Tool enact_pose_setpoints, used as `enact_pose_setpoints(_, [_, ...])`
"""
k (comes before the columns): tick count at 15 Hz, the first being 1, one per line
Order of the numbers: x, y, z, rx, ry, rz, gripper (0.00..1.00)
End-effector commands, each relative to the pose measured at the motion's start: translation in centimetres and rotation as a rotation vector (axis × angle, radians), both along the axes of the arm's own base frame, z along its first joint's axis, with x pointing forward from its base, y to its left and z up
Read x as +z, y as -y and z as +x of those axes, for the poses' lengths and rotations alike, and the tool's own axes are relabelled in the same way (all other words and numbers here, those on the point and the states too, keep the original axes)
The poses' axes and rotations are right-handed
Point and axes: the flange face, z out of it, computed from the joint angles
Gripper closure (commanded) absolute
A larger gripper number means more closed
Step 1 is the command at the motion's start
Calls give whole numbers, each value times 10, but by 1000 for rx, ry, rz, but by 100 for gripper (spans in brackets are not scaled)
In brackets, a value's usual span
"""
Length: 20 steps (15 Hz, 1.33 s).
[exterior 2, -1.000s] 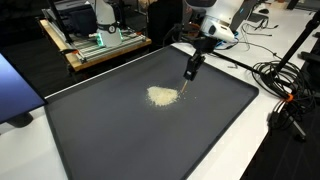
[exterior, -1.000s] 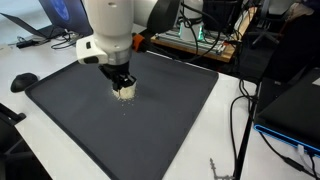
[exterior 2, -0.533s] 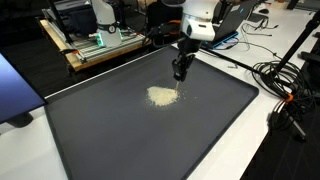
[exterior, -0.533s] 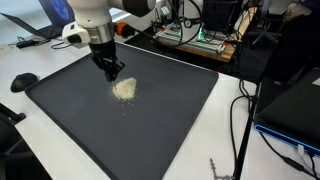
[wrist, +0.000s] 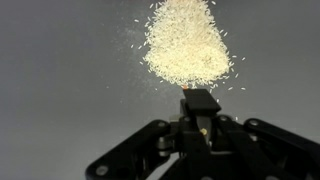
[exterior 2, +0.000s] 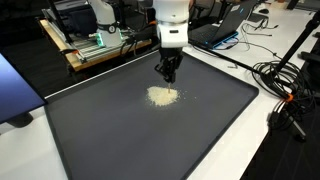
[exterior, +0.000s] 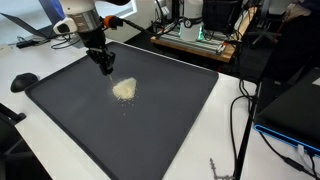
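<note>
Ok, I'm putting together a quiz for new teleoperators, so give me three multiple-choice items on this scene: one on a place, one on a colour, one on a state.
1. Where does the grain pile lie?
A. on a shelf
B. on the dark mat
C. in a bowl

2. What colour are the grains?
A. pale cream
B. green
C. red

3. How do the jaws of the tool stand?
A. wide open
B. nearly shut
C. clamped on a cup

Answers:
1 B: both exterior views show the pile lying near the middle of the mat.
2 A: the wrist view shows light cream grains against the dark surface.
3 B: in the wrist view the fingertips are nearly shut on a thin stick, with its tip at the pile.
</note>
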Motion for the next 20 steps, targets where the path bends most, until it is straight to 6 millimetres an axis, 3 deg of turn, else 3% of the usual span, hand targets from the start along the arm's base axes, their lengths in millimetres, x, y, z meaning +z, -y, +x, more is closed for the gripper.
enact_pose_setpoints(1, [5, 26, -10, -6, 52, 138, 97])
enact_pose_setpoints(5, [1, 58, -15, -41, 116, 303, 97])
enact_pose_setpoints(6, [1, 50, -7, -33, 72, 228, 97])
enact_pose_setpoints(7, [1, 57, -9, -35, 78, 237, 88])
enact_pose_setpoints(14, [-1, 50, -7, -29, 74, 235, 88])
enact_pose_setpoints(15, [-3, 51, -7, -20, 69, 258, 97])
enact_pose_setpoints(20, [-14, 73, -16, 11, 65, 419, 97])
